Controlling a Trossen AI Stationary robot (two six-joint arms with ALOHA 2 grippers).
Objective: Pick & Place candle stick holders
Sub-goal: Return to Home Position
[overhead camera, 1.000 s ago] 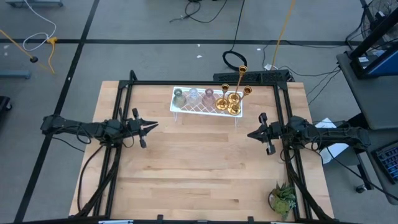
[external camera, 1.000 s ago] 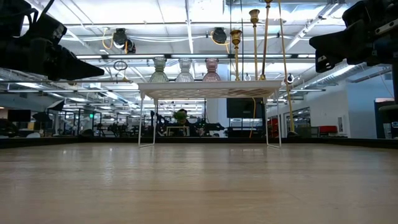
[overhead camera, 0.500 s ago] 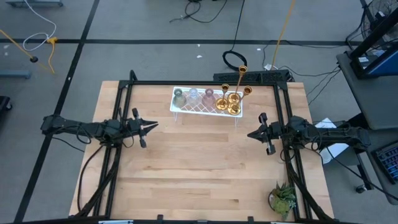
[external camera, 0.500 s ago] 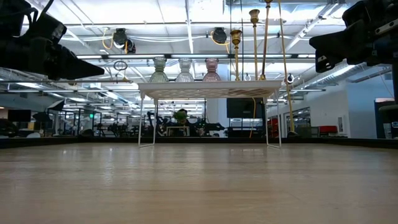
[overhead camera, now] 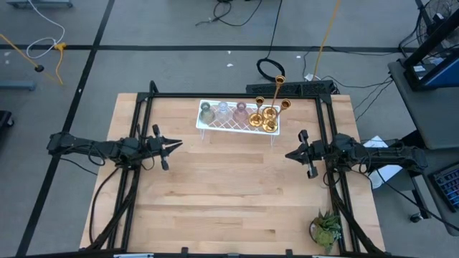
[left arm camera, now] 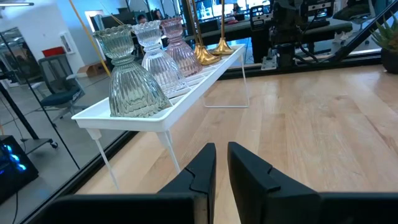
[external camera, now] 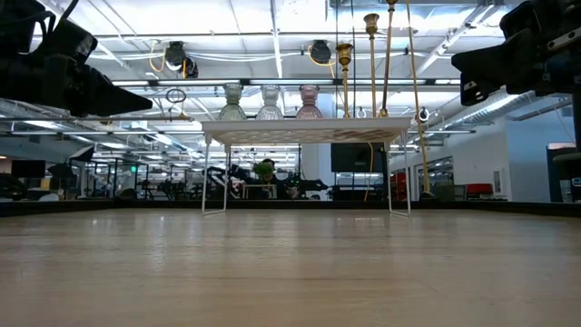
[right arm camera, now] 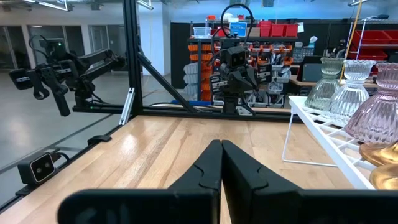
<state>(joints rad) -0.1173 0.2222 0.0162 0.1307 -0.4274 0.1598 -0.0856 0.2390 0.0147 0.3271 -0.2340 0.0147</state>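
standing upright: candle stick holders [overhead camera: 242, 112]

On the tray [overhead camera: 231, 126] — glass holders [overhead camera: 223, 110] left, metal holders [overhead camera: 270, 125] right.

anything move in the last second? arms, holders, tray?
Nothing visibly changed. The left gripper, slightly open, and right gripper, shut, hang empty over the table's two sides, pointing inward, same as before. The three glass holders and three gold holders stand on the white tray where they were.
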